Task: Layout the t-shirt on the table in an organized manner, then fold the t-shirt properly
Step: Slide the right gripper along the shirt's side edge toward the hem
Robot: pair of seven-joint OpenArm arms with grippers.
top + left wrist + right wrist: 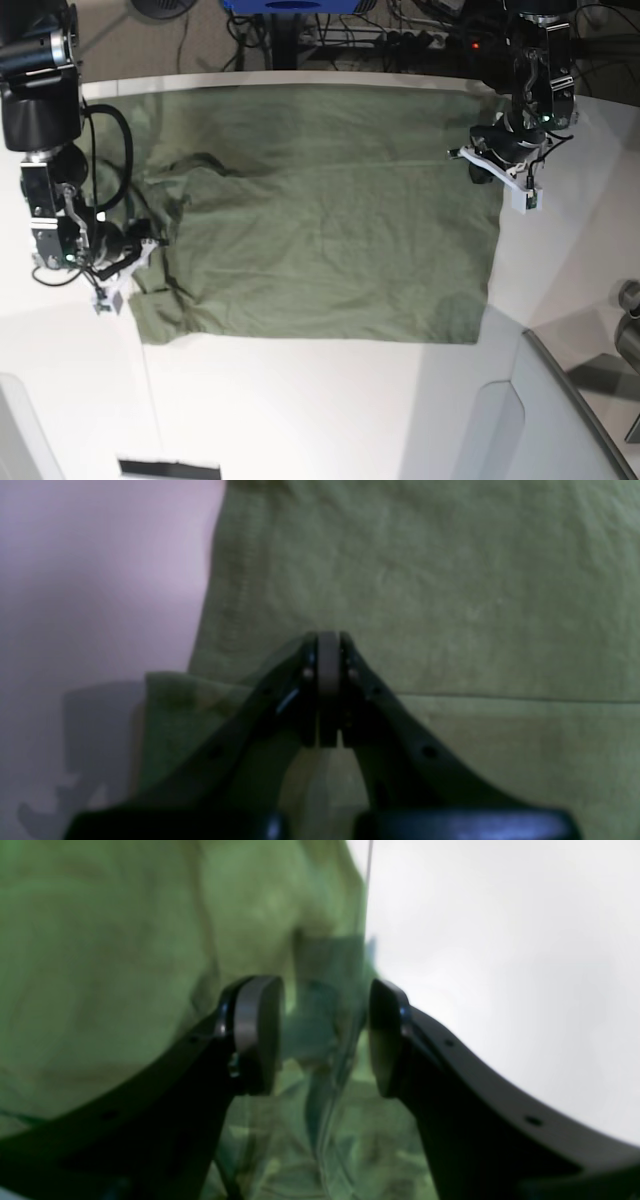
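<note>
Base view shows the t-shirt (320,215) spread out on the table (300,410), olive green and mostly flat, its straight hem running down the right side and its bunched sleeve and neck area on the left. Wrinkles cross the middle, and the left edge is folded and rumpled near a dark crease.

My left gripper (478,165) sits at the shirt's far right corner, over the cloth edge. From my left wrist camera its pads are pressed together (328,680) with nothing visibly pinched between them, and green fabric with a fold line lies right below; bare table shows to the left.

My right gripper (135,245) is at the shirt's left edge by the rumpled sleeve. Its jaws stand partly apart (325,1035), one finger over the cloth and the other toward the white tabletop; I cannot tell whether the blurred fabric between them is gripped.

Cables and equipment lie beyond the far edge of the table.
</note>
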